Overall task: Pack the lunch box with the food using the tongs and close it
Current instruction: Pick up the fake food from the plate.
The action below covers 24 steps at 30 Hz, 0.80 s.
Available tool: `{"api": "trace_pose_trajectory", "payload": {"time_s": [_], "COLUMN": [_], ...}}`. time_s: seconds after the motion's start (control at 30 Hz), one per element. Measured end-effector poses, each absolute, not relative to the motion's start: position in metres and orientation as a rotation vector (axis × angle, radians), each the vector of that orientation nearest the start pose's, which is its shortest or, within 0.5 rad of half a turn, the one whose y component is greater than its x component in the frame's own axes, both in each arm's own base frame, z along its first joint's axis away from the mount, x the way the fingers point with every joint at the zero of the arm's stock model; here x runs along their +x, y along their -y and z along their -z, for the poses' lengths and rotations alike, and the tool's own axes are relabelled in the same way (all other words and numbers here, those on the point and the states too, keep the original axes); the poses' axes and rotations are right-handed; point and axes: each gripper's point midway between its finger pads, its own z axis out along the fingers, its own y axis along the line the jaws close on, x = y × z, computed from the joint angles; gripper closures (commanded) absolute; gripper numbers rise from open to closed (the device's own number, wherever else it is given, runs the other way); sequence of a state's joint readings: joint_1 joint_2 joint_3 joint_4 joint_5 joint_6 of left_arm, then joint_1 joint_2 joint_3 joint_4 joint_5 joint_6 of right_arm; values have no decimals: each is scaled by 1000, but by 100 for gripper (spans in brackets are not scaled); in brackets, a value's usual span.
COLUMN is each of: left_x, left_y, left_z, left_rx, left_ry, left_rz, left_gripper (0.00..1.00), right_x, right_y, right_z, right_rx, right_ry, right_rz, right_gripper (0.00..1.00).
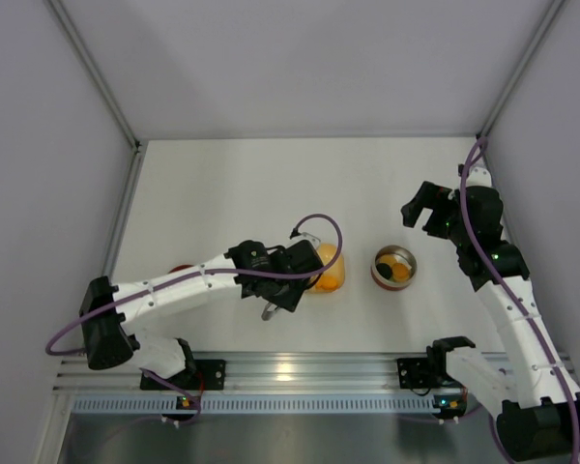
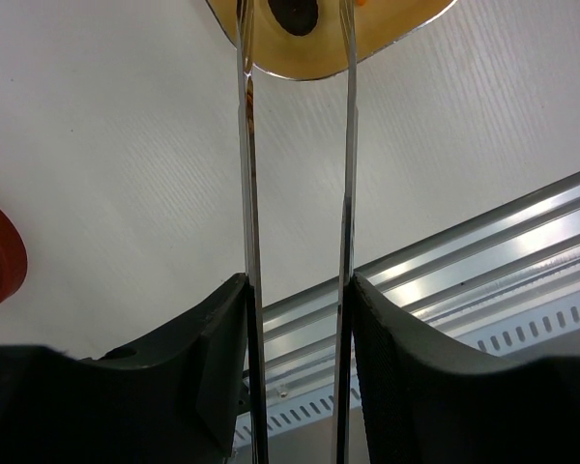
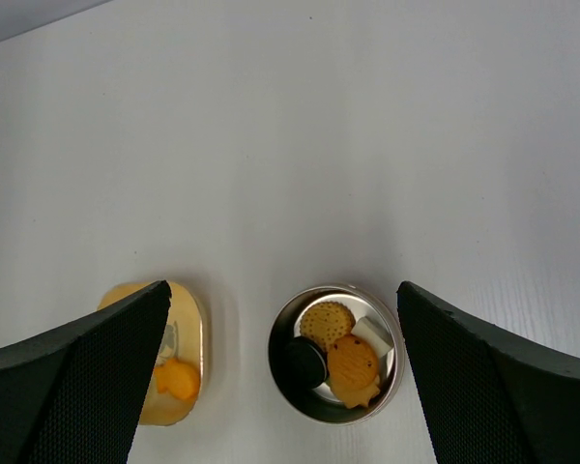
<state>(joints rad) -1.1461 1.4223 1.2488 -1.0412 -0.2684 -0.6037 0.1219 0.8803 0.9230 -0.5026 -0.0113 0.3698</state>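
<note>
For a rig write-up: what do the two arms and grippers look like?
The left arm and right arm have white link shells, black joints and a purple cable looped along each. The left gripper and right gripper are black, with broad wedge-shaped fingers; the right's look finely textured.

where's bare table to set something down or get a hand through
Free: the far table behind the yellow dish and lunch box. Tight: the gap between dish and box. Crowded: left gripper and tongs at the dish.
</note>
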Motion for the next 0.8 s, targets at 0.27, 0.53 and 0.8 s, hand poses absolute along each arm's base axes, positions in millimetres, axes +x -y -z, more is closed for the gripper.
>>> {"api": "trace_pose_trajectory", "payload": {"time_s": [0.27,0.53,0.8], "left_x": [140,140,140], "left_y": [253,256,256], "left_z": [-142,-137,-134], "left_rx": [670,679,684], "left_ry": [-2637,-2644,-2649], "left_rz": [132,122,112], "left_gripper": [53,56,62], "right_x": [296,295,295], "right_y": [-53,-53,-53], "right_z": [-242,-235,-235], "right_rx": [245,247,247], "right_ry": [-2032,-2045,-2046], "right_rz": [-320,-318,-318], "right_gripper": [0,0,0]}}
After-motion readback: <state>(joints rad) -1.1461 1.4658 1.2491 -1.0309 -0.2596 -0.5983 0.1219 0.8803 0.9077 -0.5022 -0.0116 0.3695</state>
